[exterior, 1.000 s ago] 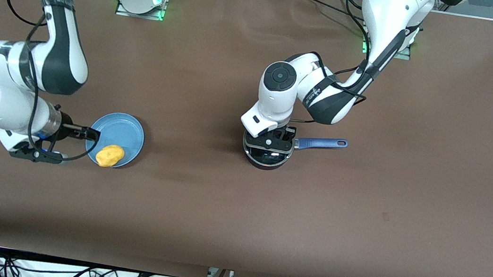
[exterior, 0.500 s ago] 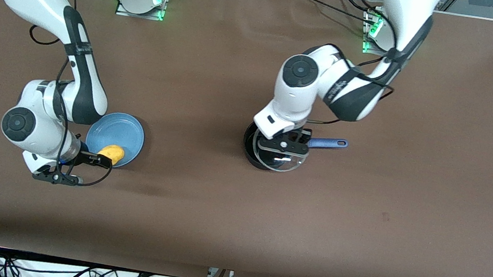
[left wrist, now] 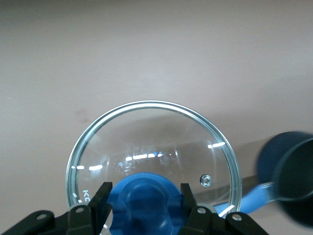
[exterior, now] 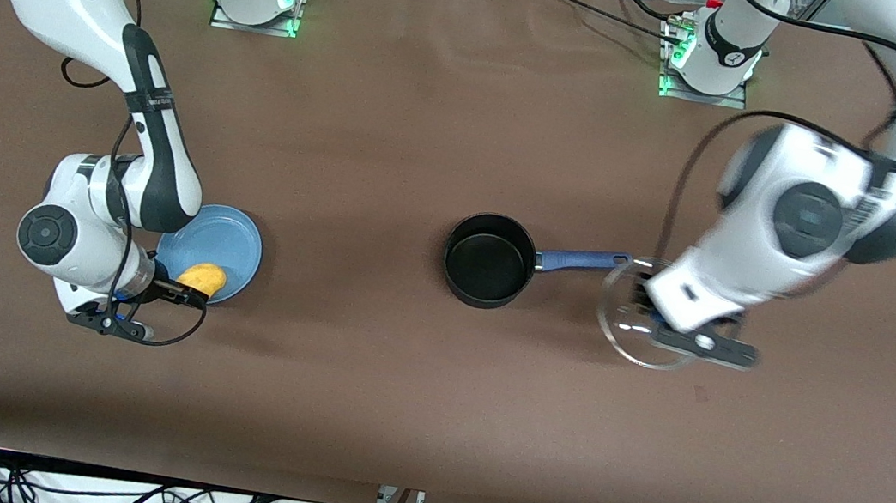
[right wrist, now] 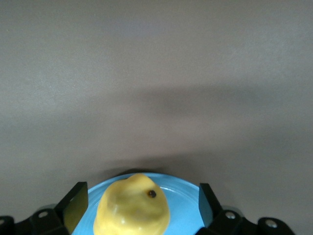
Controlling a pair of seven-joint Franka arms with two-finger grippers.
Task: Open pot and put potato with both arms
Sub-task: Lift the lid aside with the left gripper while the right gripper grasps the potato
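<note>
Front view: left hand [exterior: 683, 339] at right of frame, clamped on lid [exterior: 639, 323], over brown surface [exterior: 396, 383]; open pot [exterior: 488, 271] at centre.

Left wrist view: fingers [left wrist: 99, 200] pinching blue knob [left wrist: 144, 200].

Right wrist view: right hand [right wrist: 138, 205] spread around potato [right wrist: 132, 205] on plate [right wrist: 183, 215].

I see a flat round light-blue plate [exterior: 229, 236] toward the right arm's end of the brown cloth-covered table [exterior: 362, 379] — and a tangle of black cables [exterior: 122, 494] along the table's nearest edge.
</note>
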